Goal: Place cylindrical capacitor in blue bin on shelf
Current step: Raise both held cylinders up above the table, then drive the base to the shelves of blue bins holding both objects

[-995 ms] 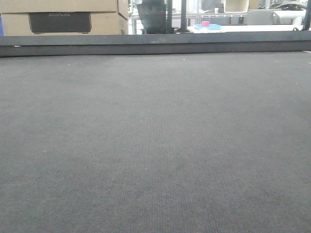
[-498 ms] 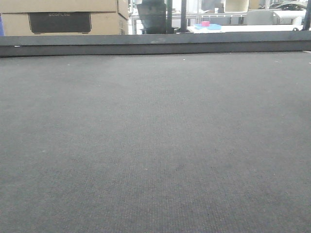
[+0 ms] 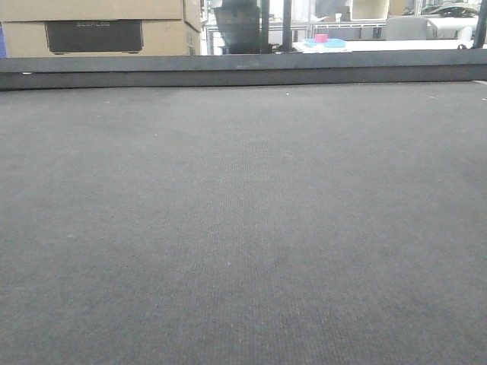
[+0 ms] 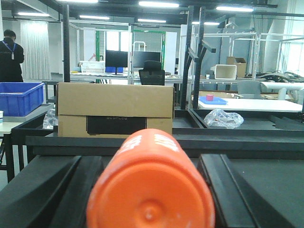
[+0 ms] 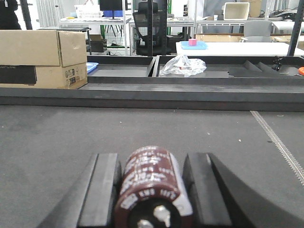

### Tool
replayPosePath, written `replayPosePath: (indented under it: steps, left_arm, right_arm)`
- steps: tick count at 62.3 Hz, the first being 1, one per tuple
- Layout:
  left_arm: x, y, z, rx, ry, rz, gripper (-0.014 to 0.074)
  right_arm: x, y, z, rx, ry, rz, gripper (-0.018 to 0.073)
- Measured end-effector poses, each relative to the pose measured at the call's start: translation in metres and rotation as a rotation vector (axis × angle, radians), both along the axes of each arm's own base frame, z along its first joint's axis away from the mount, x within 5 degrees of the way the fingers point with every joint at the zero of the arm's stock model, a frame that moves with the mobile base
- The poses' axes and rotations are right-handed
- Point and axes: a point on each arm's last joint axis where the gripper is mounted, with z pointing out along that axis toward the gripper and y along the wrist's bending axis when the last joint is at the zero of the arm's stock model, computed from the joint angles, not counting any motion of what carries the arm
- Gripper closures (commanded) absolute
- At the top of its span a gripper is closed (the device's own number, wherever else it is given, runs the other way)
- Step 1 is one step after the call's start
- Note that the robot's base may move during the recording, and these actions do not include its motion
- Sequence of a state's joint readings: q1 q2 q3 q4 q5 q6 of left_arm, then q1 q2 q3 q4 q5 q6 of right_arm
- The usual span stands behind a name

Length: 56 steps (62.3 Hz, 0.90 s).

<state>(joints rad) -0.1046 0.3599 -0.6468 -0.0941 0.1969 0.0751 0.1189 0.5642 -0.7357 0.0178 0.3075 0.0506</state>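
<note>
Brown-black, clamped lengthwise at 6 o'clock between right gripper [image 5: 151, 164] fingers [image 5: 102, 185]: keep cylindrical capacitor [image 5: 151, 183] thus for transport. Left gripper [image 4: 151, 161] flanking orange cylinder [image 4: 152, 190]; clamping indeterminate.

A dark grey woven table surface [image 3: 243, 228] fills the foreground, edged by a black raised rail [image 3: 243, 70]. Behind it stand a brown cardboard box [image 4: 114, 109], a blue plastic crate [image 4: 19, 97], a black office chair [image 4: 152, 76] and a white worktable [image 4: 247, 104], beneath bright ceiling strip lights [image 4: 159, 4].
</note>
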Motion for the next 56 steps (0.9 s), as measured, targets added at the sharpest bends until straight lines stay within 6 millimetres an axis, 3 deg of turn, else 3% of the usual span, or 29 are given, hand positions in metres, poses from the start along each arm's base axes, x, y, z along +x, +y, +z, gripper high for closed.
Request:
replayPosePath:
  steps: [56]
  left_arm:
    - [-0.0016, 0.0002, 0.0004, -0.001, -0.006, 0.000, 0.0707]
  right_arm:
    - [0.0000, 0.0000, 0.0000, 0.000, 0.000, 0.000, 0.0721]
